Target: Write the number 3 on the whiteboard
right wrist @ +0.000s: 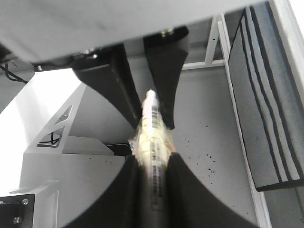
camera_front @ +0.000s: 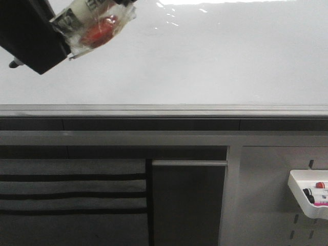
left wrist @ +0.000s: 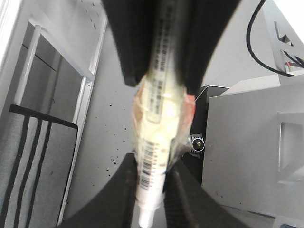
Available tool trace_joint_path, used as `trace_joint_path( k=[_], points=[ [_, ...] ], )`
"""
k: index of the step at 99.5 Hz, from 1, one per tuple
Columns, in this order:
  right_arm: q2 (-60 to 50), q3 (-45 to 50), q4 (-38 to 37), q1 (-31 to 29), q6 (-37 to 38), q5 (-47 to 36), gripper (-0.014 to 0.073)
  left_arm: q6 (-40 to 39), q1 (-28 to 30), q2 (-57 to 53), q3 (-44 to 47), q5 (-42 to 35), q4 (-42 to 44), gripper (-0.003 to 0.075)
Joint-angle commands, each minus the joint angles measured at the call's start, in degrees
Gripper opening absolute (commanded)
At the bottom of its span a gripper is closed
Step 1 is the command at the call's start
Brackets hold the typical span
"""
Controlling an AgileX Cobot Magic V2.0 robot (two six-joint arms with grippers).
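The whiteboard (camera_front: 205, 56) fills the upper front view, glossy white, with its grey rail (camera_front: 164, 110) below. No number 3 shows on the part in view. My left gripper (camera_front: 60, 32) reaches in at the top left, shut on a white marker (camera_front: 84, 18) wrapped in clear tape with a red patch. In the left wrist view my gripper (left wrist: 151, 185) clamps the marker's (left wrist: 159, 109) white end, and the right gripper's fingers (left wrist: 133, 42) clamp the far part. In the right wrist view my gripper (right wrist: 153, 171) is shut on the marker (right wrist: 151, 137).
A white tray (camera_front: 310, 192) with markers hangs on the grey perforated panel (camera_front: 266, 205) at the lower right. A grey striped cloth (camera_front: 72, 195) hangs at the lower left, beside a dark cabinet panel (camera_front: 187, 205).
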Motion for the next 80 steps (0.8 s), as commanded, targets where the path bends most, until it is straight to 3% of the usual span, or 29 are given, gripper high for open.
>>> trace_joint_path(
  k=[1, 13, 20, 38, 63, 80],
  points=[
    [-1.4, -1.9, 1.4, 0.0, -0.7, -0.2, 0.0003, -0.6, -0.3, -1.5, -1.9, -2.5, -2.3, 0.0165],
    [-1.4, -1.9, 0.4, 0.0, -0.7, -0.2, -0.0018, -0.6, -0.3, -1.5, -2.4, -2.5, -2.2, 0.0344],
    [-1.4, -1.9, 0.3, 0.0, -0.7, -0.4, -0.0039, -0.6, 0.0, -1.5, -3.0, -2.5, -2.2, 0.0391],
    [-3.2, -1.9, -4.6, 0.0, 3.4, -1.9, -0.0046, -1.1, 3.3, -5.0, -4.3, -2.4, -2.2, 0.0391],
    [-10.8, -1.0, -13.9, -3.5, 19.9, -5.7, -0.0046, -7.6, 12.9, -14.6, -2.4, -2.4, -2.5, 0.0391],
    [-18.7, 8.7, -13.9, -9.8, 29.6, -17.2, -0.0047, -9.3, 16.6, -20.9, 4.3, -5.1, -5.9, 0.0391]
  ],
)
